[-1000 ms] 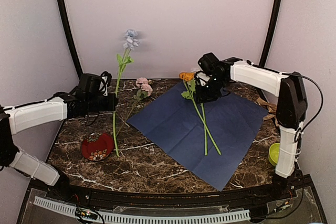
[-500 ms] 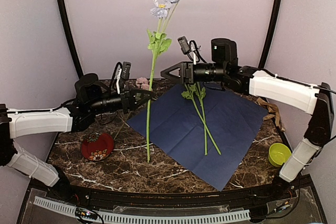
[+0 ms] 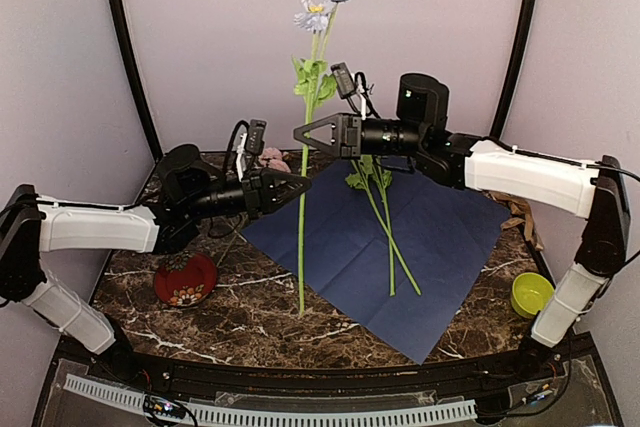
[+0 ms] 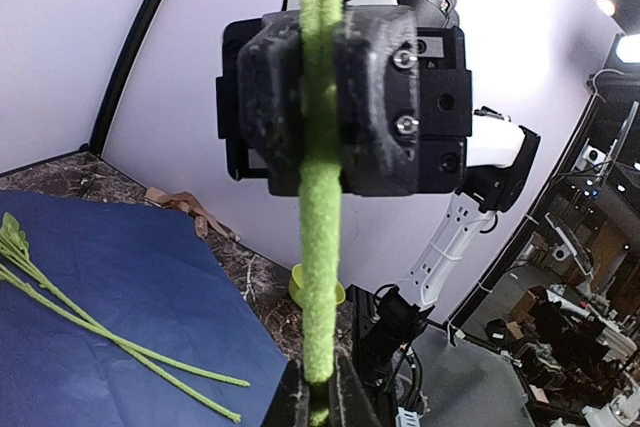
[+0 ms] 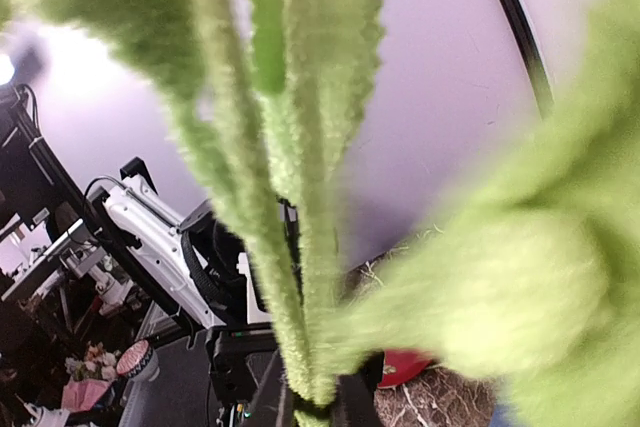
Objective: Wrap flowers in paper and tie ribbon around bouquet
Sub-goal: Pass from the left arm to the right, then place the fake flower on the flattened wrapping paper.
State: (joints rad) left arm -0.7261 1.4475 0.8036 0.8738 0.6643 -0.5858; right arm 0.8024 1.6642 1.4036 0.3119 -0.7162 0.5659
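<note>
Holds the blue-headed flower [image 3: 301, 257] upright with both grippers. Grips the stem low with the left gripper [image 3: 297, 188], closed tight around it. Pinches the same stem higher, just under the leaves, with the right gripper [image 3: 303, 134] (also closed on it, clear from the left wrist). Leaves two other flowers [image 3: 385, 232] flat on the paper [image 3: 440, 247], navy face up.

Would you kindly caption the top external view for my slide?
Left pincer and right pincer grip one upright blue-headed flower near navy paper bearing two stems.
</note>
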